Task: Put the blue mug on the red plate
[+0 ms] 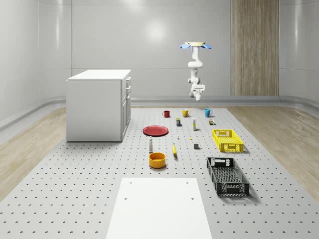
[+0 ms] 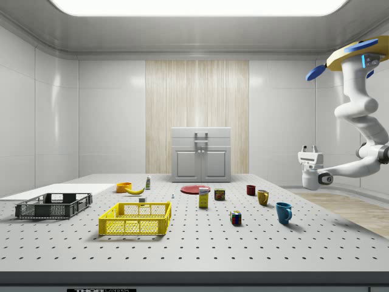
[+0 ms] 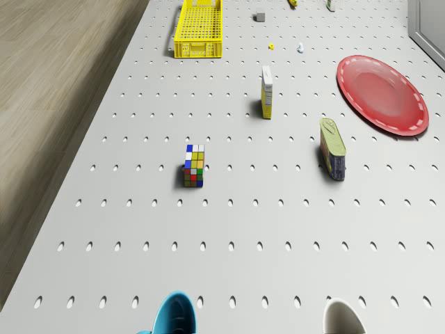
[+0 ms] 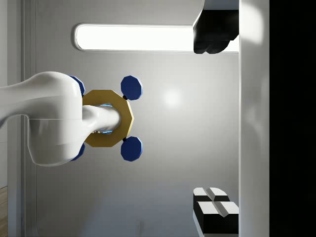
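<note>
The blue mug (image 1: pixel 208 112) stands upright at the far end of the perforated table, last in a row with a yellow mug (image 1: pixel 185 113) and a red mug (image 1: pixel 166 113). It is also in the side view (image 2: pixel 283 212) and in the drone view (image 3: pixel 177 316). The red plate (image 1: pixel 156 130) lies flat nearer the cabinet, with nothing on it (image 3: pixel 382 94). The drone (image 1: pixel 195 46) hovers high by the table's far end, just beyond the mugs. My gripper (image 2: pixel 310 148) hangs well above the blue mug, turned upward and open, holding nothing; in the wrist view (image 4: pixel 217 123) it faces the drone.
Between mug and plate stand a Rubik's cube (image 3: pixel 194 165), a can (image 3: pixel 332 148) and a small box (image 3: pixel 266 92). A yellow crate (image 1: pixel 228 140) and a black crate (image 1: pixel 227 175) sit on the whole-scene view's right. A white cabinet (image 1: pixel 98 104) stands left; an orange bowl (image 1: pixel 157 160) and a banana (image 1: pixel 174 149) lie nearer.
</note>
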Motion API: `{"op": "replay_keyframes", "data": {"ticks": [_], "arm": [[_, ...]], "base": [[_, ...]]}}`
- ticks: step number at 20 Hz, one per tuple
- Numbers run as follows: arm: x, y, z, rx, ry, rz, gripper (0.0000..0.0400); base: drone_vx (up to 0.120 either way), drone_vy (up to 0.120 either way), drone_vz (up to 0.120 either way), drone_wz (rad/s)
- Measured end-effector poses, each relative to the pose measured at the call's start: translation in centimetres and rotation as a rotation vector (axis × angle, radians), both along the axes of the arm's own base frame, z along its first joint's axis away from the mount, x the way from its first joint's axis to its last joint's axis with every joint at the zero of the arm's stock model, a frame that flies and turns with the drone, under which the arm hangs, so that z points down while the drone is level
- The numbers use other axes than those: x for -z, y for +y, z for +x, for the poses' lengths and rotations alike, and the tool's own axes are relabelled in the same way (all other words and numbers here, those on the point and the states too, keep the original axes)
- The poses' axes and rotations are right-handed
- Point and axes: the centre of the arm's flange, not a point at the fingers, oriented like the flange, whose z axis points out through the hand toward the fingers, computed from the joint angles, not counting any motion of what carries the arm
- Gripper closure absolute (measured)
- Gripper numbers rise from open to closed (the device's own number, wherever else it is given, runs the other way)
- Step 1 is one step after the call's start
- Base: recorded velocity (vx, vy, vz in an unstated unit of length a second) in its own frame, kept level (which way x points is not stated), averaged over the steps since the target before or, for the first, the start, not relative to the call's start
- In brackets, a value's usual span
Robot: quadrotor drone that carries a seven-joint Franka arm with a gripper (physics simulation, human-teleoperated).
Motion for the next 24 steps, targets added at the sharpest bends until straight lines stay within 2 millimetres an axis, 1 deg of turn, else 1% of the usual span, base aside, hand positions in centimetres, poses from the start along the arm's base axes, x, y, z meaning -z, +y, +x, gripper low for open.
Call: {"op": "replay_keyframes", "data": {"ticks": [10, 24], "arm": [[-0.04, 0.02, -0.07, 0.0, -0.008, -0.002, 0.0], [-0.04, 0.23, -0.18, 0.0, -0.018, -0.024, 0.0]], "base": [[0.12, 0.116, 0.0, 0.0], [0.12, 0.0, 0.0, 0.0]]}}
